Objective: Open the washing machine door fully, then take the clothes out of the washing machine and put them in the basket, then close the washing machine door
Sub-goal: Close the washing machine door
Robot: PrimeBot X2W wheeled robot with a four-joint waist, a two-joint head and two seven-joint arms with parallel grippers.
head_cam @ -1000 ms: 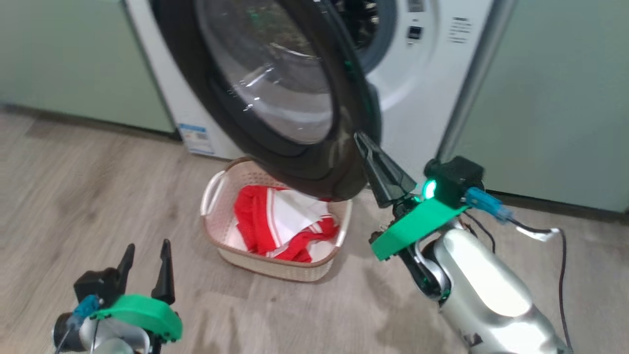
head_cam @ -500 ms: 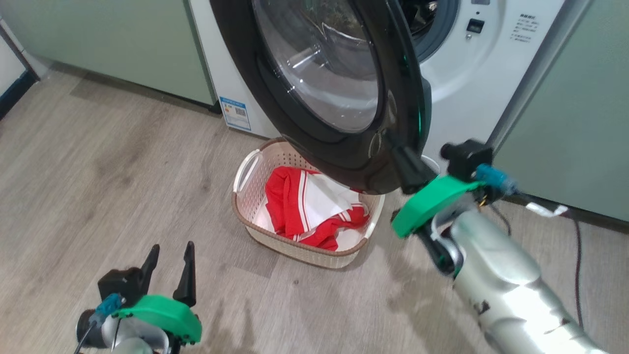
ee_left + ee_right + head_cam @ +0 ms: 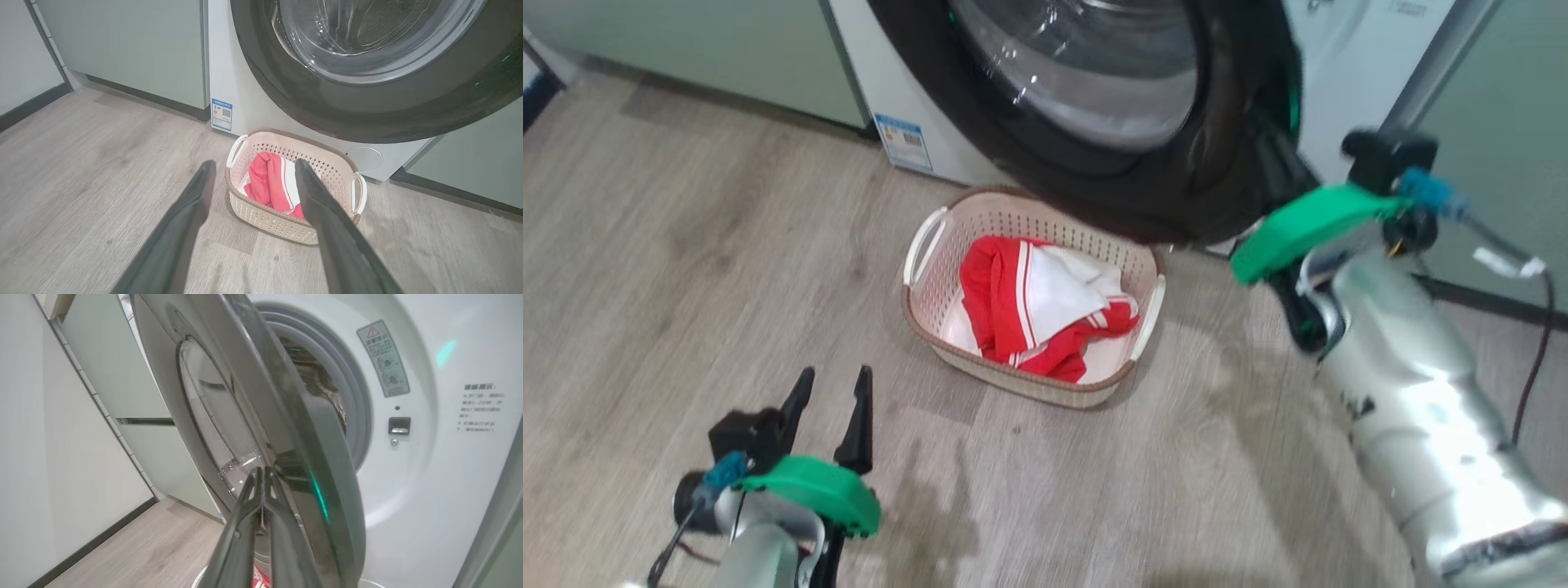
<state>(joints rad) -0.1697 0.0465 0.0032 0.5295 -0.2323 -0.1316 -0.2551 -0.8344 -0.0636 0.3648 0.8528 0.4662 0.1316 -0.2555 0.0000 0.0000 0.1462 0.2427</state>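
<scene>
Pressing its two dark fingers flat together with nothing between them, our right claw [image 3: 261,471] points its tips at the outer side of the washing machine door [image 3: 245,388], close by the edge of the glass porthole (whether they actually touch it we cannot tell). Past those tips and to their right, the grey drum rim [image 3: 361,416] of the white washing machine [image 3: 429,465] shows behind the door, which stands partly open.

Our left claw [image 3: 833,388] hangs low over the wooden floor [image 3: 670,245], fingers spread wide and holding nothing. Just ahead of its fingertips sits the cream perforated basket [image 3: 1013,384], with the red-and-white clothes [image 3: 1029,302] bundled inside it. Above and beyond this claw, the door's glossy black rim overhangs the basket's far side. Ahead and to the left of the claw, a blue label sticker [image 3: 222,114] marks the machine's lower corner, beside the pale green cabinets [image 3: 122,49].
</scene>
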